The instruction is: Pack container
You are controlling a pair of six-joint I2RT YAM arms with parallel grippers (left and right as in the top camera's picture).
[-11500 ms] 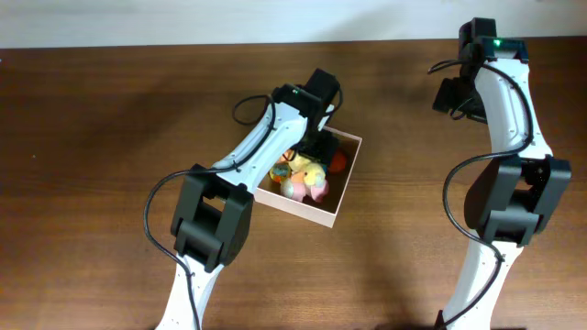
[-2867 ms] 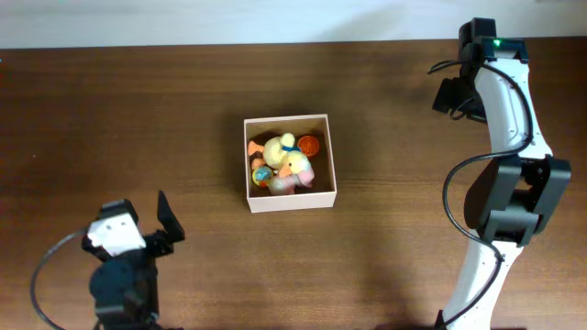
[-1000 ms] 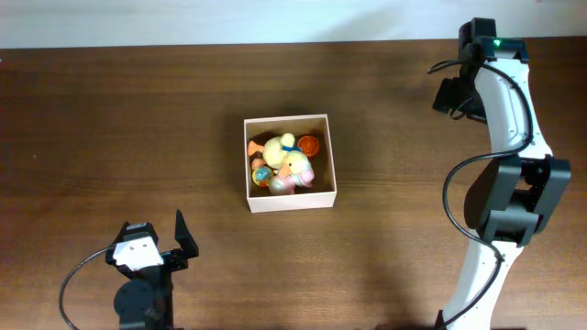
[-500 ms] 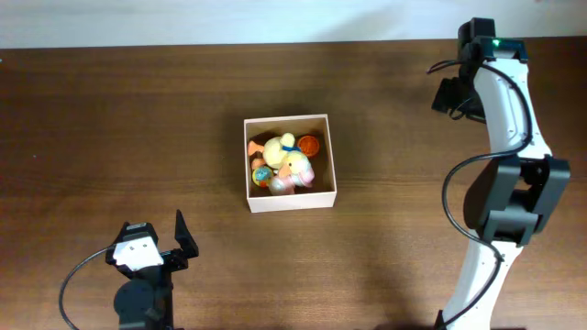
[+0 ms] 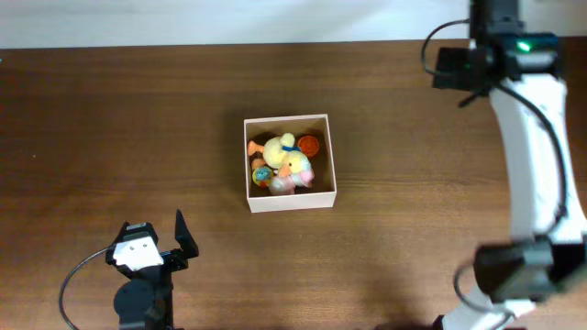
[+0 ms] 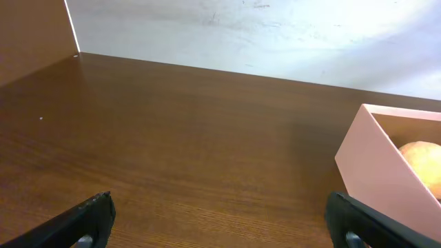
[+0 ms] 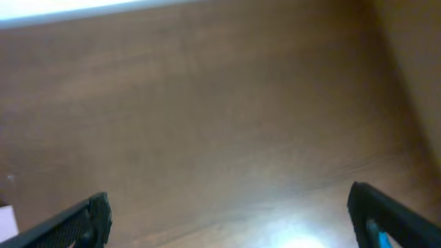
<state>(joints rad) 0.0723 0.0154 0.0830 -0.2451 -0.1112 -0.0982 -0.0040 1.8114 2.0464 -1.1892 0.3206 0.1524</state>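
The container [image 5: 321, 156], a square shallow box with thin white-pinkish walls, sits at the middle of the brown table. It holds several small toys, among them a yellow plush duck [image 5: 285, 156] and an orange round toy [image 5: 309, 145]. Its pink wall [image 6: 375, 172] shows at the right of the left wrist view. My left gripper [image 6: 220, 224] is open and empty, low at the table's front left, apart from the box. My right gripper [image 7: 231, 217] is open and empty over bare table at the back right; its wrist view is blurred.
The brown wooden table [image 5: 138, 119] meets a white wall [image 6: 241, 27] at the back. The right arm [image 5: 532, 137] stretches along the right side. A small white corner [image 7: 5, 220] shows at the left edge of the right wrist view.
The left arm left the box and pulled back to the front left, where it has stayed for the last second. The right arm has just lifted up.
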